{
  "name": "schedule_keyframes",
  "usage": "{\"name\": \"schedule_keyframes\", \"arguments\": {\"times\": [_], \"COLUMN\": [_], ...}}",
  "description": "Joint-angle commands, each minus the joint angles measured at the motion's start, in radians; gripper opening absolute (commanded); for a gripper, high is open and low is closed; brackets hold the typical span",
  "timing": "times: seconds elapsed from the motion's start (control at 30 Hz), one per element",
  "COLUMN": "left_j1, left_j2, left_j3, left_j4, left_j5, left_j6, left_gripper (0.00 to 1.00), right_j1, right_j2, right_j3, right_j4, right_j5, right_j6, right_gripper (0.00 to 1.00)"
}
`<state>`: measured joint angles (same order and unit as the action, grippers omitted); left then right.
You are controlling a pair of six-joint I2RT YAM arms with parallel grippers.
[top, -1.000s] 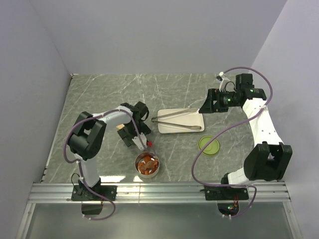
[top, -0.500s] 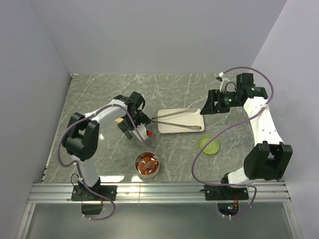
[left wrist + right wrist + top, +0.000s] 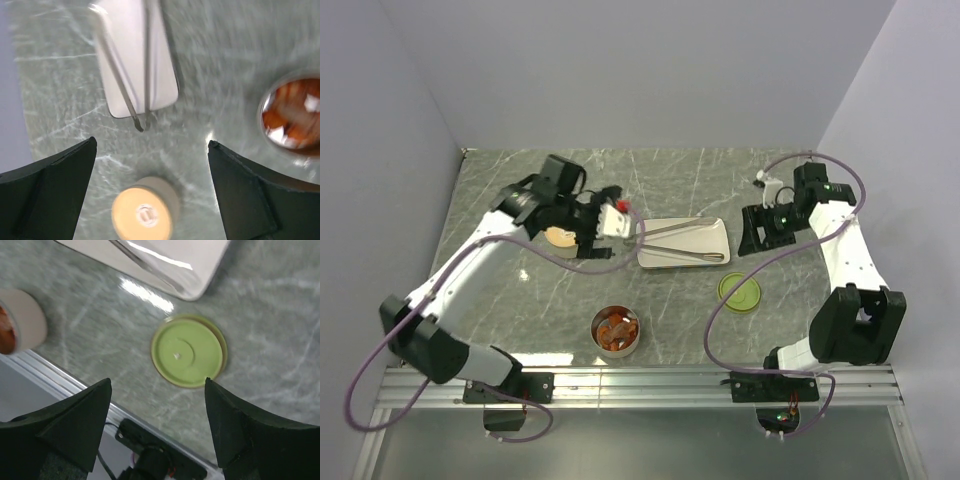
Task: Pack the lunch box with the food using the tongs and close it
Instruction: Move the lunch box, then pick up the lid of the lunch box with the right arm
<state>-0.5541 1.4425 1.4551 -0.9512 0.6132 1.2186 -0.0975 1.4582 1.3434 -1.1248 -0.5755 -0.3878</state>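
Observation:
The tongs (image 3: 677, 241) lie on a white tray (image 3: 712, 234) mid-table, their joined end past its left edge. In the left wrist view the tongs (image 3: 123, 83) cross the tray (image 3: 164, 65). The lunch box (image 3: 616, 333), a round metal tin with orange-red food in it, stands near the front; it also shows in the wrist views (image 3: 294, 115) (image 3: 19, 325). My left gripper (image 3: 595, 232) (image 3: 152, 141) hangs open and empty over a tan lid (image 3: 560, 237) (image 3: 143, 215), just left of the tongs' joined end. My right gripper (image 3: 752, 238) (image 3: 157, 381) is open and empty, right of the tray.
A green lid (image 3: 740, 292) (image 3: 189, 351) lies flat on the table, right of the lunch box and below the right gripper. The metal rail (image 3: 640, 385) runs along the near edge. Grey walls close in the left, back and right sides.
My left arm has swung from beside the lunch box up and back, to over the tan lid. The right gripper has drawn back from the tray's right end, tilted downward and narrowed slightly.

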Motion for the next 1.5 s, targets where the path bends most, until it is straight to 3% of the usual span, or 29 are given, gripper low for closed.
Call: {"name": "schedule_keyframes", "arguments": {"times": [0.0, 0.03, 0.13, 0.33, 0.47, 0.6, 0.9, 1.17, 1.23, 1.33, 1.37, 1.47], "left_j1": [0.066, 0.091, 0.112, 0.121, 0.135, 0.227, 0.255, 0.257, 0.258, 0.258, 0.258, 0.258], "left_j2": [-0.134, -0.163, -0.266, -0.405, -0.467, -0.504, -0.504, -0.488, -0.488, -0.481, -0.475, -0.423], "left_j3": [-0.024, -0.045, -0.105, -0.148, -0.237, -0.288, -0.299, -0.305, -0.309, -0.314, -0.309, -0.273], "left_j4": [0.207, 0.344, 0.460, 0.433, 0.502, 0.519, 0.477, 0.434, 0.430, 0.416, 0.404, 0.338], "left_j5": [0.197, 0.180, 0.113, -0.016, -0.247, -0.215, -0.170, -0.218, -0.199, -0.164, -0.152, -0.100], "left_j6": [-0.549, -0.721, -0.910, -1.054, -1.276, -1.370, -1.360, -1.337, -1.338, -1.337, -1.338, -1.328], "left_gripper": [0.99, 0.99, 0.99, 0.99, 0.99, 0.99, 0.99, 0.99, 0.99, 0.99, 0.99, 0.99], "right_j1": [-0.022, -0.030, -0.048, -0.050, -0.050, -0.050, -0.035, -0.016, -0.016, -0.016, -0.016, -0.018], "right_j2": [-0.024, -0.018, 0.004, 0.054, 0.134, 0.198, 0.234, 0.255, 0.254, 0.226, 0.217, 0.170], "right_j3": [-0.064, -0.094, -0.150, -0.228, -0.279, -0.302, -0.335, -0.360, -0.359, -0.345, -0.322, -0.253], "right_j4": [0.005, 0.014, 0.072, 0.195, 0.284, 0.319, 0.395, 0.428, 0.427, 0.412, 0.392, 0.339], "right_j5": [0.144, 0.160, 0.227, 0.298, 0.292, 0.278, 0.322, 0.385, 0.387, 0.356, 0.344, 0.258], "right_j6": [-0.054, -0.056, -0.046, 0.010, 0.035, 0.055, 0.090, 0.090, 0.087, 0.086, 0.086, 0.089], "right_gripper": [0.81, 0.79, 0.69, 0.53, 0.47, 0.43, 0.32, 0.30, 0.26, 0.10, 0.00, 0.00]}}
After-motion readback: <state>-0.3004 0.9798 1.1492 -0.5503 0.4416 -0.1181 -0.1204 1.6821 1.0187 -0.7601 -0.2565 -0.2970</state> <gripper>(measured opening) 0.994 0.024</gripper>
